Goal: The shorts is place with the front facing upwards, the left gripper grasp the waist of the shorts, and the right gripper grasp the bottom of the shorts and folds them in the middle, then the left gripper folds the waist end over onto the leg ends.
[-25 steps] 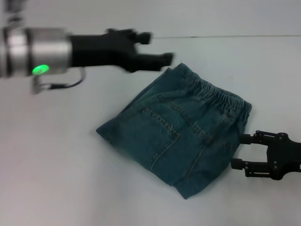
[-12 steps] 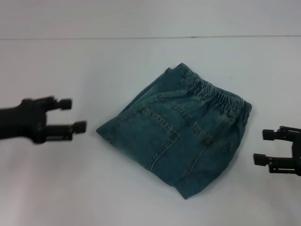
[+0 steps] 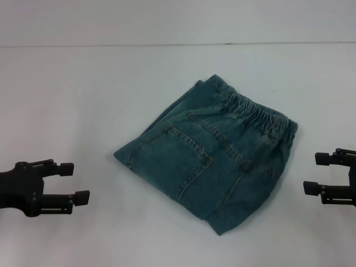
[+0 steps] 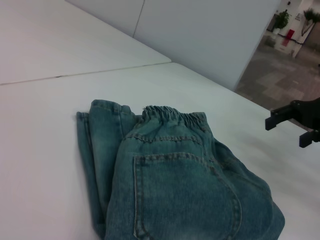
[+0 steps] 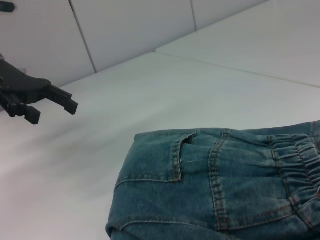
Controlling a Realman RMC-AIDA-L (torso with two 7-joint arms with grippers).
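The shorts (image 3: pixel 214 158) lie folded into a compact bundle at the middle of the table (image 3: pixel 83 83), back pocket up, their long axis running diagonally from the near left corner to the gathered waistband (image 3: pixel 258 114) at the far right. The right gripper (image 3: pixel 328 173) hovers just right of the bundle, nearer than the left gripper (image 3: pixel 71 182), which hangs well apart at the near left. Both point inward at the cloth, fingers apart and empty, so the folding looks done
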